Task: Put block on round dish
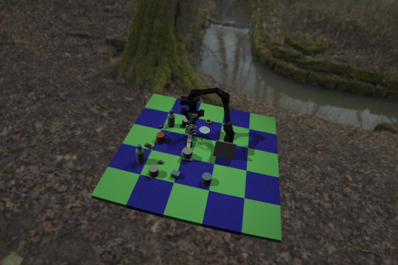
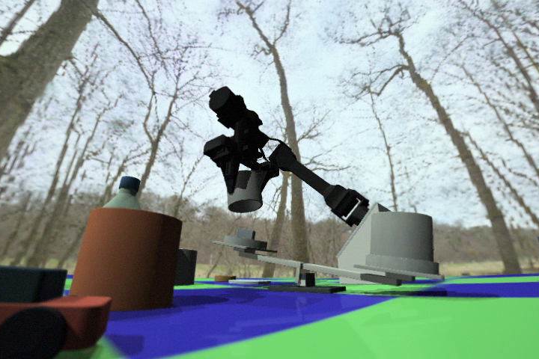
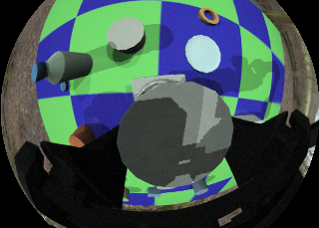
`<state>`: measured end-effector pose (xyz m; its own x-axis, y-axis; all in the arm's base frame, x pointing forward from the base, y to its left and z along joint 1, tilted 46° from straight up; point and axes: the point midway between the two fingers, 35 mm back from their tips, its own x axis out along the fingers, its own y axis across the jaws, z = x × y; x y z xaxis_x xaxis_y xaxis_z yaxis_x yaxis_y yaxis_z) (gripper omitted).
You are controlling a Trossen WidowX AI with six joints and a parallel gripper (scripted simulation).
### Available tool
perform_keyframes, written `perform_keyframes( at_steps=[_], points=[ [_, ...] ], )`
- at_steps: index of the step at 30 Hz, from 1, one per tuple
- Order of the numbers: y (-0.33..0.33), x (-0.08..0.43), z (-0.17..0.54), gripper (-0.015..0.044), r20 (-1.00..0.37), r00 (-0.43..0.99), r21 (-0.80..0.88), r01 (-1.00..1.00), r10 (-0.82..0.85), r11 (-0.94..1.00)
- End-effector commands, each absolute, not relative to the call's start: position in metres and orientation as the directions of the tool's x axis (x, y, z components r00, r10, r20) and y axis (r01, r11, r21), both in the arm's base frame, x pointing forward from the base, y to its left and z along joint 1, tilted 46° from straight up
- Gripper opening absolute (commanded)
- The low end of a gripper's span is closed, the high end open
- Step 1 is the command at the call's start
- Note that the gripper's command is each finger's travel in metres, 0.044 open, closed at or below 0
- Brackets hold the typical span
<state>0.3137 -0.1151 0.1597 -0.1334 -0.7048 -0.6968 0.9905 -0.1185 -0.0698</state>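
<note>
Exterior view, near to far: red toy car foremost, then the orange cylinder (image 1: 160,138) (image 2: 126,260) (image 3: 81,136); beyond it the balance (image 1: 189,142) (image 2: 278,260) tilts, its low end bearing the upright second cup (image 1: 187,153) (image 2: 401,238). Gripper (image 1: 192,116) (image 2: 248,186) (image 3: 170,120) is closed on the lifted grey cup (image 1: 192,118) (image 2: 245,197) (image 3: 155,133), slightly tilted, open air between its lower rim and the raised end. Block (image 2: 245,233): small, blue-grey, exposed on that end; pale round dish (image 1: 204,130) (image 2: 249,281) (image 3: 202,54) lies farther back.

From above, we see the tilted balance (image 1: 189,141) (image 2: 278,260) (image 3: 176,79) bear a bare block (image 2: 245,234) at twelve o'clock, a grey cup (image 1: 187,153) (image 2: 401,236) at six. Its raised twin (image 1: 192,118) (image 2: 245,197) (image 3: 174,133) tilts; the pale dish (image 1: 204,130) (image 2: 249,281) (image 3: 202,54) lies at two.
</note>
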Motion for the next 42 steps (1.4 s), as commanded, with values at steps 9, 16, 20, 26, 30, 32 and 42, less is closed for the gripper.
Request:
perform_keyframes(
  at_steps=[9,16,20,26,30,32,42],
  points=[
    [-0.115,0.314,0.16,0.0,-0.697,-0.13,-0.069,0.991,-0.705,-0.115],
    [-0.115,0.314,0.16,0.0,-0.697,-0.13,-0.069,0.991,-0.705,-0.115],
    [-0.115,0.314,0.16,0.0,-0.697,-0.13,-0.069,0.991,-0.705,-0.115],
    [-0.115,0.314,0.16,0.0,-0.697,-0.13,-0.069,0.991,-0.705,-0.115],
    [-0.115,0.314,0.16,0.0,-0.697,-0.13,-0.069,0.991,-0.705,-0.115],
    [-0.115,0.314,0.16,0.0,-0.697,-0.13,-0.069,0.991,-0.705,-0.115],
    [-0.14,0.292,0.168,0.0,-0.72,-0.138,-0.073,0.99,-0.68,-0.124]
  ],
)
